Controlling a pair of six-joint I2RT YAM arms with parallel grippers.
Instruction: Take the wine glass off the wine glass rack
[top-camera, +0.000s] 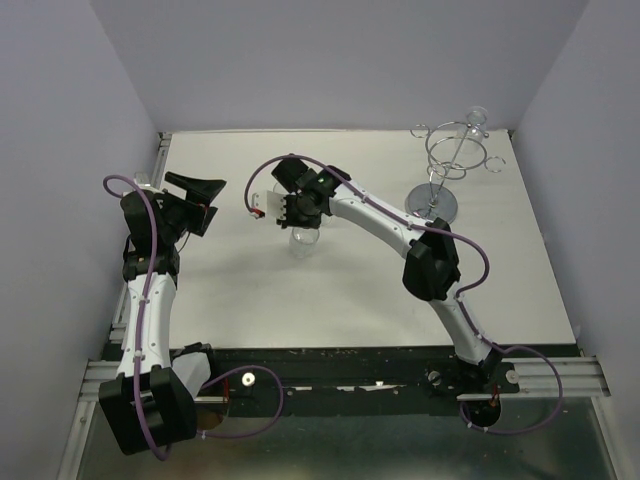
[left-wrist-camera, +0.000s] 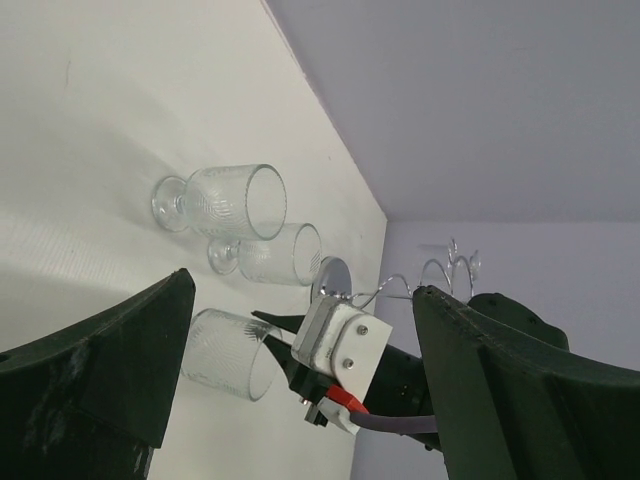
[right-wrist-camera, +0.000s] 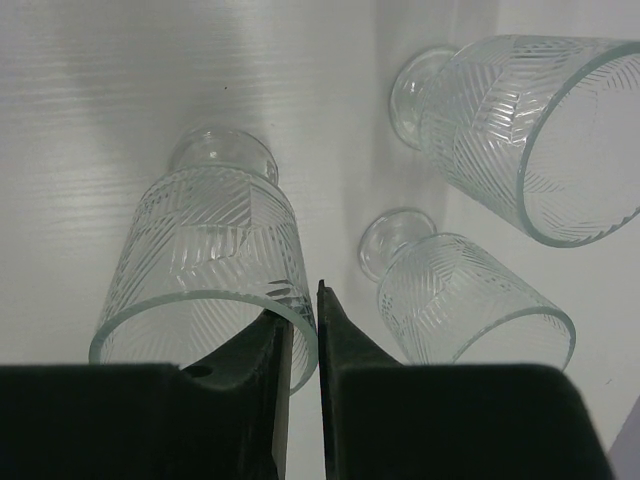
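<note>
Right gripper (right-wrist-camera: 303, 300) jaws, narrowly parted, straddle the rim of the wine glass (right-wrist-camera: 215, 250) on the white table (right-wrist-camera: 100, 80); grip indeterminate. Two glasses (right-wrist-camera: 470, 300) stand beside them. Left gripper (top-camera: 200, 200) gapes, empty. Wine glass rack (top-camera: 445, 165) stands well beyond both, near lilac walls (top-camera: 330, 60).

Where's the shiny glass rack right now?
In the top view, the wine glass rack stands in the far right corner of the table, close to the back wall, on the right arm's side.

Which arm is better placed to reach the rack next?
Probably right: the rack stands far right on its side, and the right gripper is mid-table over the glasses. The left gripper is open, far left.
</note>
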